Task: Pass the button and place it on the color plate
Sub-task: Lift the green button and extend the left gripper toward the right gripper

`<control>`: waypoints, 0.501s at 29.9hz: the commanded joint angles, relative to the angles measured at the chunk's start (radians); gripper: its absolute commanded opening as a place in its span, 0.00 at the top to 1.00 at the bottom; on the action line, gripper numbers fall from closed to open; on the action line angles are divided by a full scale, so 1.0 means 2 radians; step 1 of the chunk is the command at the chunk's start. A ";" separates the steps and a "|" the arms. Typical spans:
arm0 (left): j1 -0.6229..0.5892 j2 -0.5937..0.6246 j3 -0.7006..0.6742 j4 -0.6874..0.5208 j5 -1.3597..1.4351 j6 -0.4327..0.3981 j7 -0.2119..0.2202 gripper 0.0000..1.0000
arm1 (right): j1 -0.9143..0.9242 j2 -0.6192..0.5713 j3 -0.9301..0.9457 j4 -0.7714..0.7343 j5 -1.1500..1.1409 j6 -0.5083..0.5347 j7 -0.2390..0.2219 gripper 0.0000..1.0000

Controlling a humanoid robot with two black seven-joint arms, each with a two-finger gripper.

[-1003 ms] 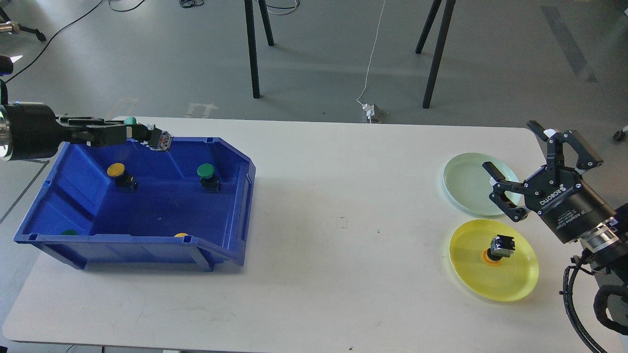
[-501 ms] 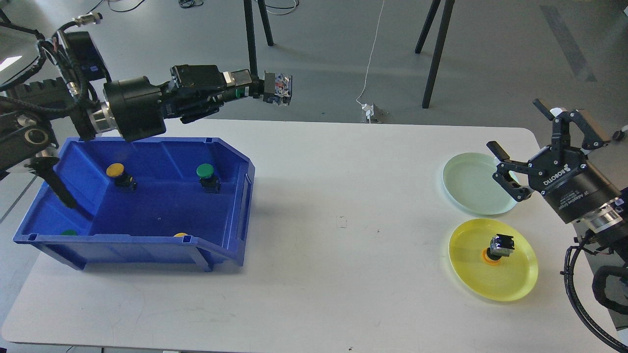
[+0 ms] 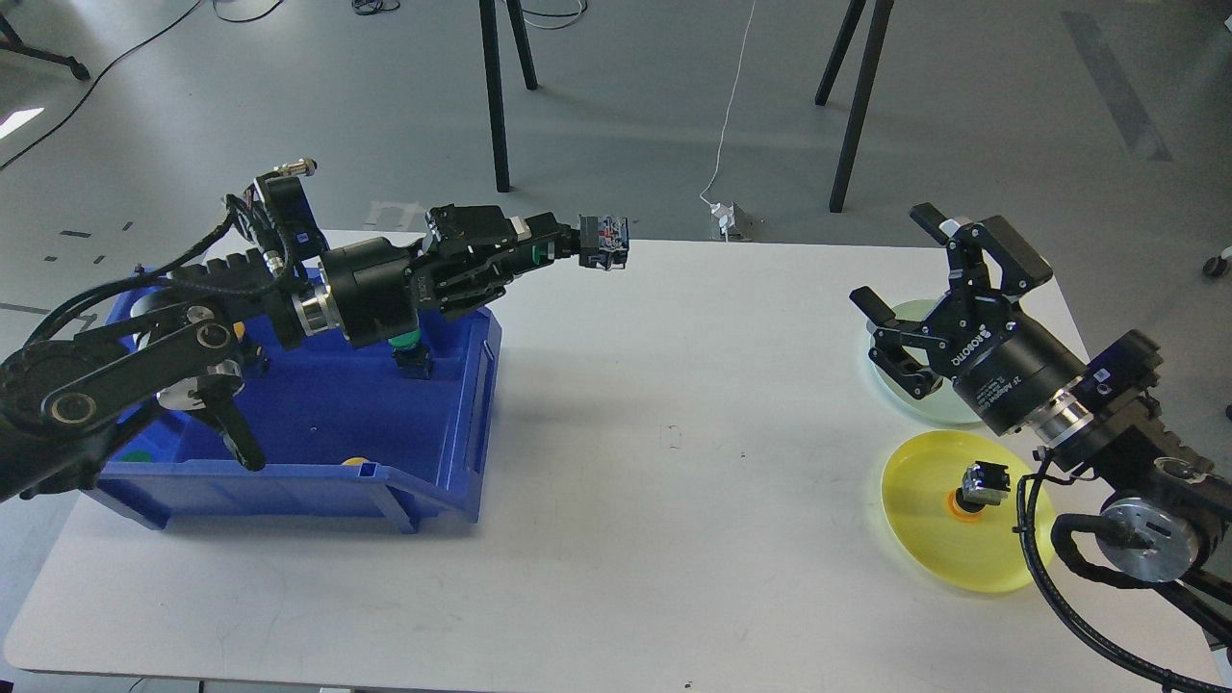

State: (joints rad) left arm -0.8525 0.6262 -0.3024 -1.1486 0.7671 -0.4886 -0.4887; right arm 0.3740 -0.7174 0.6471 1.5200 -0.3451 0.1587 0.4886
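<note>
Left gripper (image 3: 563, 248) pinching a button (image 3: 603, 243) at its tip, held over the table's (image 3: 674, 500) far edge, just right of the blue bin (image 3: 462, 404). Right gripper (image 3: 910, 289) spread wide, well apart from that button, above the pale green plate (image 3: 881, 332), yellow plate (image 3: 972, 558) nearby.

bin (image 3: 462, 385) at left on table (image 3: 674, 433), holding buttons | two plates at right — far plate (image 3: 900, 318), near plate (image 3: 938, 539) bearing a button (image 3: 980, 483) | held button (image 3: 603, 242) over far table edge — right of bin
</note>
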 commanded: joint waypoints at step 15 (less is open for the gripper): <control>0.001 -0.001 0.000 0.003 -0.001 0.000 0.000 0.85 | 0.150 0.193 -0.126 -0.106 0.006 -0.027 0.000 0.02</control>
State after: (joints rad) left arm -0.8501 0.6243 -0.3024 -1.1443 0.7650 -0.4888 -0.4886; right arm 0.6459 -0.3834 0.4234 1.3514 -0.3328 0.1046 0.4886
